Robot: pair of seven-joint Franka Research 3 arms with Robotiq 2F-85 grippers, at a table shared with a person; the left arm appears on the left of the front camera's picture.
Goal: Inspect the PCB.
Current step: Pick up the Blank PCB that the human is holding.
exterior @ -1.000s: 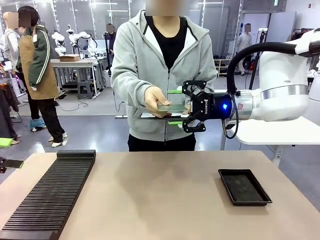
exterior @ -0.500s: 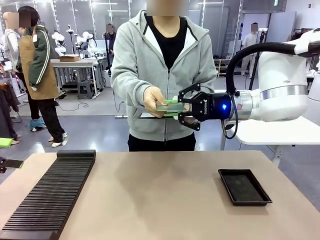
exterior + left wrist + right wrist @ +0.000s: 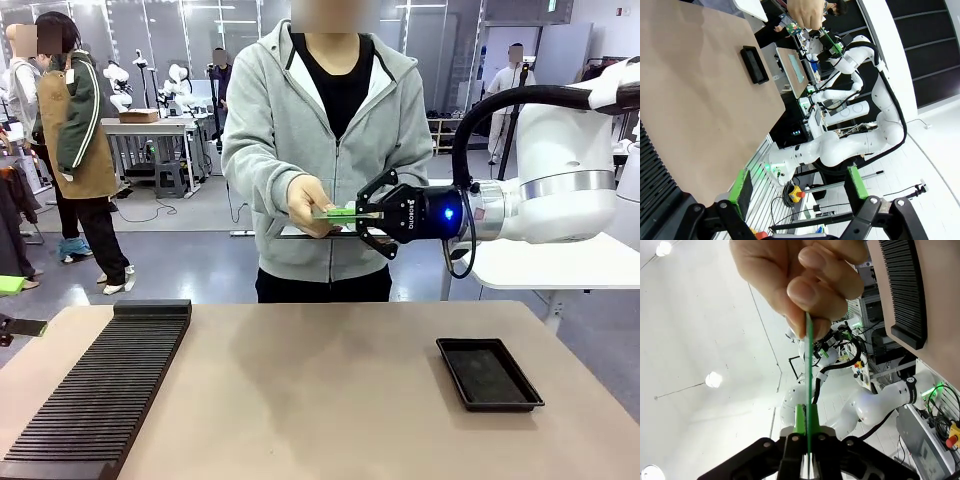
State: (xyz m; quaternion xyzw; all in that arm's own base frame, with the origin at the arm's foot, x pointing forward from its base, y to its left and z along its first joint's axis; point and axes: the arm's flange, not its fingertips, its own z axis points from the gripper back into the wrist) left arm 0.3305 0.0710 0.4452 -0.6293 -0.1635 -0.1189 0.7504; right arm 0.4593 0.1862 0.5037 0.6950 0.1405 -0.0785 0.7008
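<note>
From the front we look across the table (image 3: 330, 400) at the person (image 3: 330, 150). Both our wrist cameras catch the person's hand (image 3: 800, 280), the right one closely.

"ROBOTIQ" on right gripper (image 3: 352, 213)

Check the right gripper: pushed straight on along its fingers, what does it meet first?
The person's hand, pinching the far end of the PCB. The right gripper is shut on the near end, so the hand lies directly ahead; gap looks short, depth unclear.

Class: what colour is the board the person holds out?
Green. The PCB shows best, edge-on, in the right wrist view.
</note>
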